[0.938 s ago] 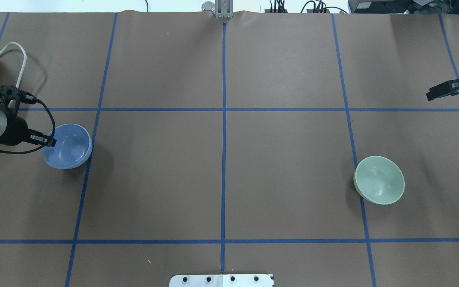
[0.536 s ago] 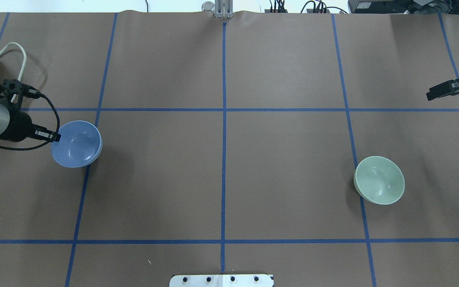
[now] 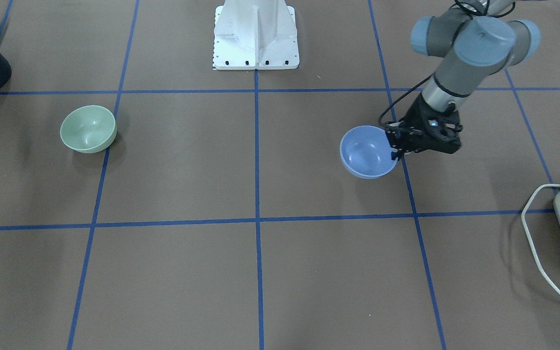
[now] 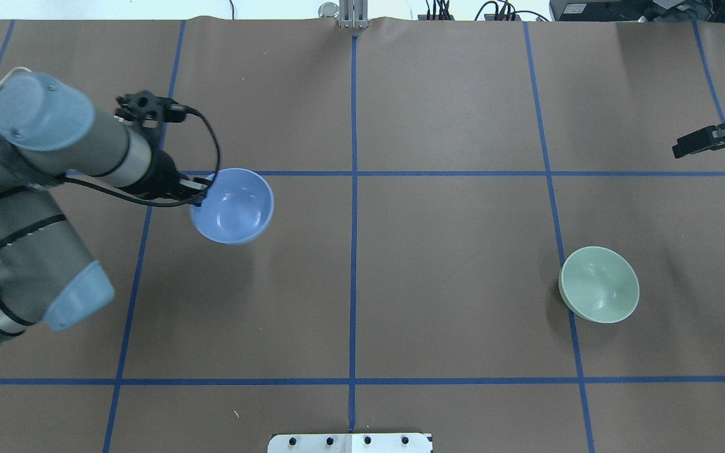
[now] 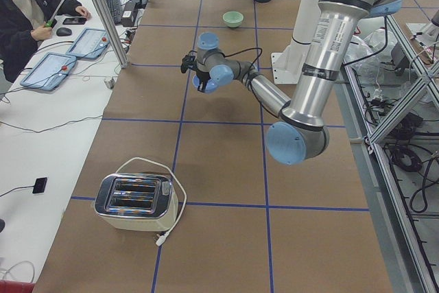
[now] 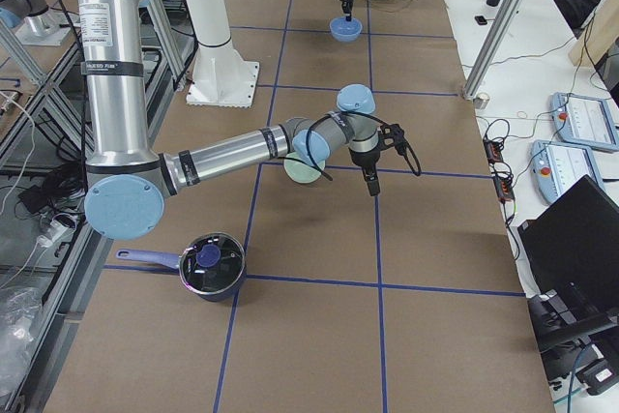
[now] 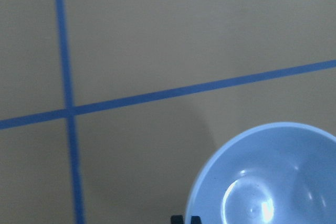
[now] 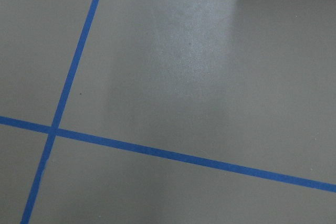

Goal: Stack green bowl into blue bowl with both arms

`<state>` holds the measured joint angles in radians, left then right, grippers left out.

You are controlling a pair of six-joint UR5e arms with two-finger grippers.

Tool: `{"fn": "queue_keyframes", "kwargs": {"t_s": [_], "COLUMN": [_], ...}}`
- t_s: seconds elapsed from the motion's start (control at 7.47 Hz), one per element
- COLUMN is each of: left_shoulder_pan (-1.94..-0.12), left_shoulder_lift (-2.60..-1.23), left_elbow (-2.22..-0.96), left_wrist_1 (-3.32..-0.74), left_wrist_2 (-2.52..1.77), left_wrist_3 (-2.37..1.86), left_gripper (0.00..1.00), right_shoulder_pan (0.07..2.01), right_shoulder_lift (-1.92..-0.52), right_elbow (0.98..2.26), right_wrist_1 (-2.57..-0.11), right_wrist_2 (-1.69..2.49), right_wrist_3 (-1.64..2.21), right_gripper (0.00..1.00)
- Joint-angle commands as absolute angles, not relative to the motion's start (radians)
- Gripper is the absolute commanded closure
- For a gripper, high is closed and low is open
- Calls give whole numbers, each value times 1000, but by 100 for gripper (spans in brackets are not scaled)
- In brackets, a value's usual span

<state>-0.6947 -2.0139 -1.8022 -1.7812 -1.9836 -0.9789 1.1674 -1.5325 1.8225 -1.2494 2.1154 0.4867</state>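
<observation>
Across the brown paper worktop (image 3: 187,160), front view: the grey tubular left arm (image 3: 460,58) bends down, its jaws clamped on the rim of the smooth round blue bowl (image 3: 365,155), far from the mint green bowl (image 3: 88,129). Overhead, the right arm (image 4: 715,135) pokes in at the edge; its jaws' gap cannot be told.

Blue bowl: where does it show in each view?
Front-facing: blue bowl right of centre.
Overhead: left of centre.
Exterior left: above centre, slightly left.
Exterior right: top, far end.
Left wrist: bottom right.
Right wrist: not in it.
Landmark: white stand, in all four exterior views.
</observation>
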Motion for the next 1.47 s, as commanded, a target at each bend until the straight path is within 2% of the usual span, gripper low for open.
{"fn": "queue_keyframes", "kwargs": {"t_s": [0.0, 0.13, 0.67, 0.8, 0.94, 1.07, 1.34], "left_shoulder_pan": [-550, -531, -511, -511, -511, -511, -541], "left_shoulder_lift": [-2252, -2294, -2310, -2310, -2310, -2309, -2295], "left_elbow": [-1619, -1564, -1540, -1534, -1534, -1540, -1613], "left_wrist_1": [-1743, -1749, -1753, -1755, -1755, -1756, -1740], "left_wrist_2": [-1882, -1861, -1859, -1859, -1856, -1829, -1833], "left_wrist_3": [-1133, -1137, -1129, -1129, -1129, -1129, -1123], "left_gripper": [100, 100, 100, 94, 52, 3, 2], "right_shoulder_pan": [1167, 1167, 1167, 1167, 1167, 1167, 1167], "right_shoulder_lift": [-1531, -1529, -1529, -1529, -1529, -1529, -1529], "right_elbow": [1819, 1819, 1818, 1818, 1818, 1818, 1825], "right_wrist_1": [-1250, -1249, -1250, -1250, -1250, -1250, -1250], "right_wrist_2": [2115, 2115, 2115, 2115, 2115, 2115, 2123], "right_wrist_3": [488, 488, 489, 489, 489, 489, 489], "right_gripper": [0, 0, 0, 0, 0, 0, 0]}}
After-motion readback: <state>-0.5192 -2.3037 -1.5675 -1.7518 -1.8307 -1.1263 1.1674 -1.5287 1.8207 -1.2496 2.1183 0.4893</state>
